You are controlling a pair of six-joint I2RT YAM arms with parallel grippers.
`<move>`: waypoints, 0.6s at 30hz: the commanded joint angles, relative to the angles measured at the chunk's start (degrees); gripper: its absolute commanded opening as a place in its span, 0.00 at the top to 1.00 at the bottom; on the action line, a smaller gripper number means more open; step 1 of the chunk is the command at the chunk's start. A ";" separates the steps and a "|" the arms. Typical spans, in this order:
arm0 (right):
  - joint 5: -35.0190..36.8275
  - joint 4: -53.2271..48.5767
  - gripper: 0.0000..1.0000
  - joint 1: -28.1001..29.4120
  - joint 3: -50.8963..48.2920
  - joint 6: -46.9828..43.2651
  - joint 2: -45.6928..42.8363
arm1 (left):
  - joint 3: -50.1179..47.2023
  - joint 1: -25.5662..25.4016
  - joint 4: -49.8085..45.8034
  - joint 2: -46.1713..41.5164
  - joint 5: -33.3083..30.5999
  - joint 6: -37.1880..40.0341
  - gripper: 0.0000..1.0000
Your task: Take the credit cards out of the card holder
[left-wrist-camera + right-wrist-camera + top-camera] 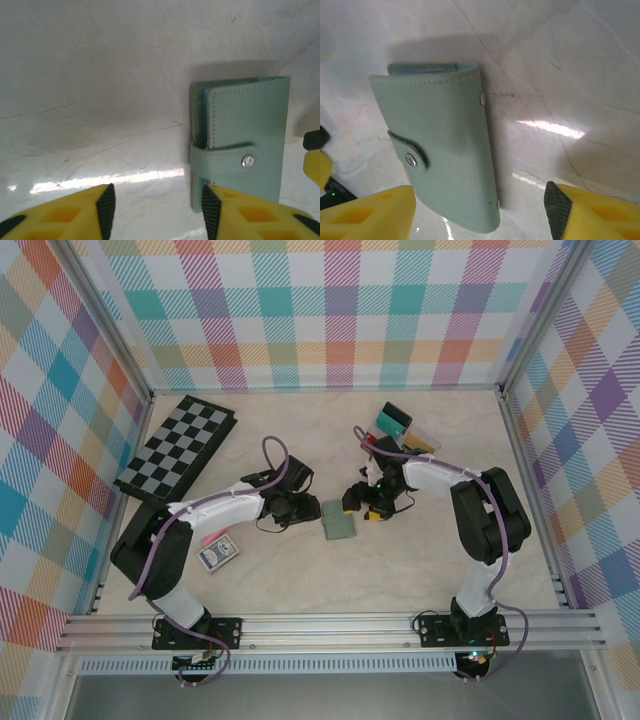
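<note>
1. Left wrist view: the yellow fingers [65, 217] of the left gripper [157, 212] are sitting nearest the lens. They are standing apart with bare table [100, 75] between them, gripping nothing. The card holder [245, 145] is lying flat just past the finger on the picture's right side. It is closed, with its strap [220, 162] snapped down by a metal stud [247, 160].
2. Right wrist view: the right gripper [481, 210] is hovering with its jaws wide apart and is gripping nothing. The card holder's [445, 140] near end is lying in the gap between the 2 fingers, and I cannot tell whether either one is touching it. The stud [411, 160] is facing up.
3. Top view: the card holder [338, 520] is resting mid-table between the left gripper [292, 508] and the right gripper [365, 502], both close beside it. The checkered board [175, 448], playing-card pack [217, 556] and clear tray [405, 430] are lying well apart from it.
4. The credit cards are hiding inside; only a pale sliver is showing at the open edge.
5. Handling, as a judgement: the holder is looking light, soft and smooth on a glossy table, so it is likely to slide when pushed. I would take hold at the strap's free end to unsnap it, with the other gripper pinning the spine side. The cards are probably stiff, thin and slippery, so they are best pinched at an exposed edge.
</note>
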 commanded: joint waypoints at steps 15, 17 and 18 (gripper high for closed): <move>-6.74 4.22 0.45 -0.43 0.56 -3.68 4.01 | 5.60 -2.73 2.76 9.85 2.02 -4.17 0.81; -7.53 4.42 0.45 -0.46 0.72 -3.93 4.72 | 5.38 -2.72 2.43 10.20 1.67 -4.28 0.82; -8.12 4.65 0.45 -0.51 0.73 -3.95 5.06 | 5.38 -2.68 2.16 10.43 1.43 -4.34 0.83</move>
